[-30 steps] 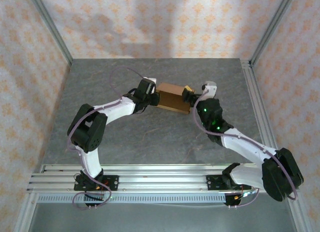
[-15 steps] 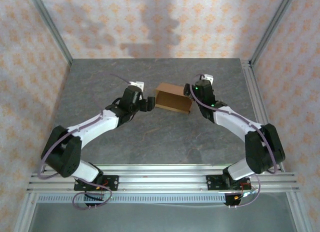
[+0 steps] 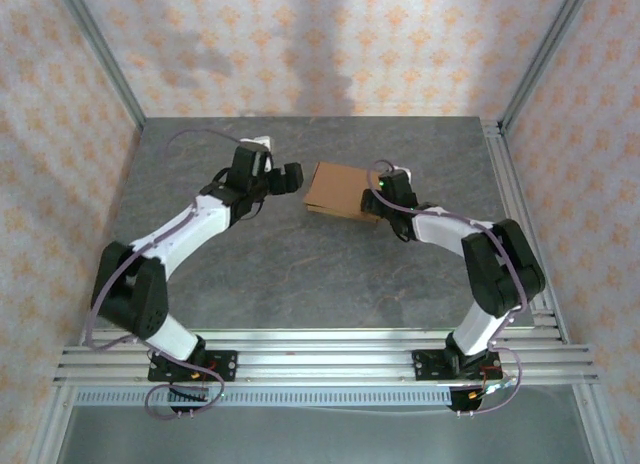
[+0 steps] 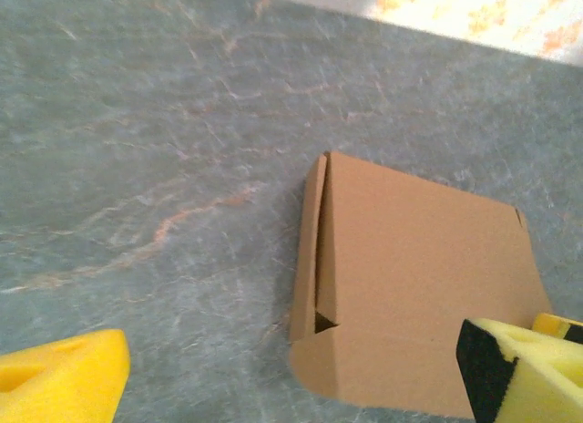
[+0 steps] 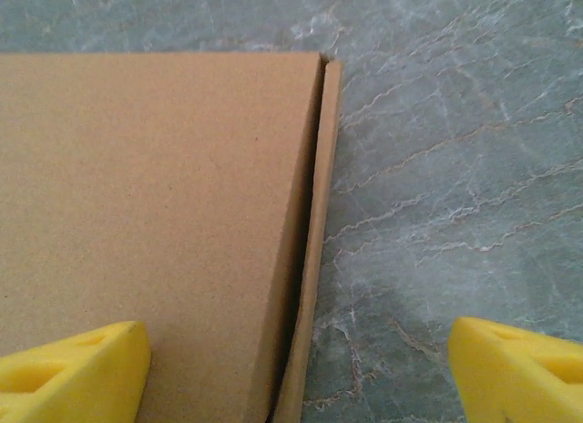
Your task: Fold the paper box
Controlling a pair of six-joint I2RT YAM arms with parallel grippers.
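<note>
From above, a plain brown paper box (image 3: 340, 189) lay on a grey stone-patterned table (image 3: 300, 274), toward the far edge and a little right of the middle. The left gripper (image 3: 290, 177) hung just beside the box's left end, and the right gripper (image 3: 382, 196) sat at its right end. In the left wrist view, the paper box (image 4: 410, 304) looked shallow and rectangular with a flat top panel. A narrow side flap (image 4: 312, 259) stood slightly away from the body, and a small notch (image 4: 323, 323) showed near the corner. The left gripper (image 4: 287, 368) was released, its yellow fingers (image 4: 59, 382) spread wide above the table and holding nothing. In the right wrist view, the paper box (image 5: 155, 213) filled the left half, and its side flap (image 5: 314, 241) gaped a little along the long edge. The right gripper (image 5: 301, 368) was also released, with one finger (image 5: 82, 368) over the cardboard and the other over bare table. The box would likely be light, thin and fairly stiff. It would probably crease easily and tend to slide on the smooth top. The loose flap edge seemed the best place to take hold, with the other gripper steadying the opposite end.
</note>
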